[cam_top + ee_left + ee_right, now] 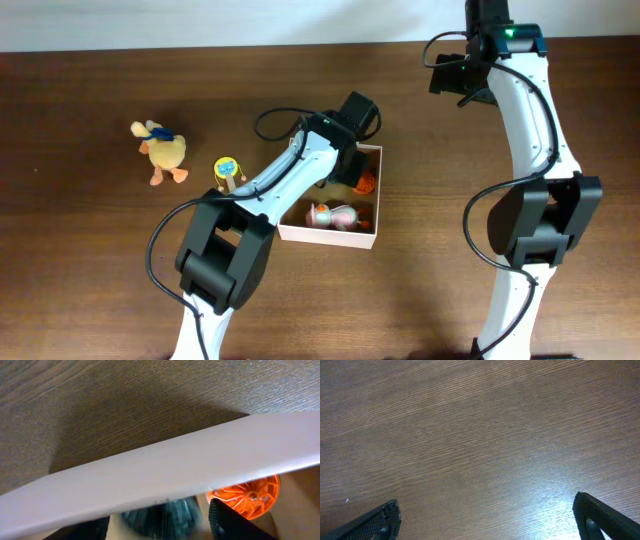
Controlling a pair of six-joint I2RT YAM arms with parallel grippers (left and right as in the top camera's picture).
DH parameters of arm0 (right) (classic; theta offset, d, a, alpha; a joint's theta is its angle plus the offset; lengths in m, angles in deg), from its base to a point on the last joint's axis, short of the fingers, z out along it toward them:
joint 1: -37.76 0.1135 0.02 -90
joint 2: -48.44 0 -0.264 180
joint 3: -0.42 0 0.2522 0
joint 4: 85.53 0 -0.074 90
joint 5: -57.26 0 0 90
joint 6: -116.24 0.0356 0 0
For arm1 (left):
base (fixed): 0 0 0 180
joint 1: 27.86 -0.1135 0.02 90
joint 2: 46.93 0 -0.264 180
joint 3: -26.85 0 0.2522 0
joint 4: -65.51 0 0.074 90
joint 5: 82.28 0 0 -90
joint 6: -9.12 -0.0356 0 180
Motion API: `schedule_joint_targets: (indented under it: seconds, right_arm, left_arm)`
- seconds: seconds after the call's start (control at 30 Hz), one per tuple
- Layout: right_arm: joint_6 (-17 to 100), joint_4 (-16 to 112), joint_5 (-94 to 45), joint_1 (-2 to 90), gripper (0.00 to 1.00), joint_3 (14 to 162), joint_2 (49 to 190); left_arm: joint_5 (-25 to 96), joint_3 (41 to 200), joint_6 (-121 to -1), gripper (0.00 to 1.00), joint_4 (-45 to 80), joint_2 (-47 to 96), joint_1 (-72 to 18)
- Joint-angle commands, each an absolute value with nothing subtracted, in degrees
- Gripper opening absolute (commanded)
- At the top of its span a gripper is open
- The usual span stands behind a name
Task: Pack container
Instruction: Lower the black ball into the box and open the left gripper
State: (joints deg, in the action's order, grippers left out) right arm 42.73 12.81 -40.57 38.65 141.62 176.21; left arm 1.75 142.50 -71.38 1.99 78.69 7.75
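The white-walled container (330,236) sits mid-table with a pink-and-white toy (335,215) and an orange wheel (247,497) inside; the left gripper (348,168) dips into its far side, its jaws partly open; the right gripper (485,512) hangs spread wide over the wooden table (470,435).

The container (165,475) wall hides part of the orange toy (250,497).

Container (330,238): one. Toys inside: three, one orange wheel (366,181), one pink-and-white toy (335,216), one dark green item. Loose on surface (80,250): one yellow duck (163,152), one small yellow-and-blue figure (229,170).
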Motion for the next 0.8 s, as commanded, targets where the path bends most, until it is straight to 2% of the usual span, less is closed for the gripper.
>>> schedule_joint_targets:
  seconds: [0.0,0.1,0.5,0.77]
  right_arm:
    - [43.26,12.81,-40.68,38.49,0.98,141.33,176.45]
    - [43.26,12.81,-40.68,38.49,0.99,141.33,176.45]
    - [43.26,12.81,-40.68,38.49,0.99,141.33,176.45]
    - [43.26,12.81,-40.68,38.49,0.99,141.33,176.45]
  left_arm:
    - [1.40,142.17,-71.75,0.81,2.23,78.99,7.77]
    - [1.40,142.17,-71.75,0.93,2.26,78.99,7.77]
    - [1.20,144.49,-71.82,0.93,-2.51,78.93,7.60]
    - [1.13,155.22,-74.59,0.93,-10.86,78.49,7.60]
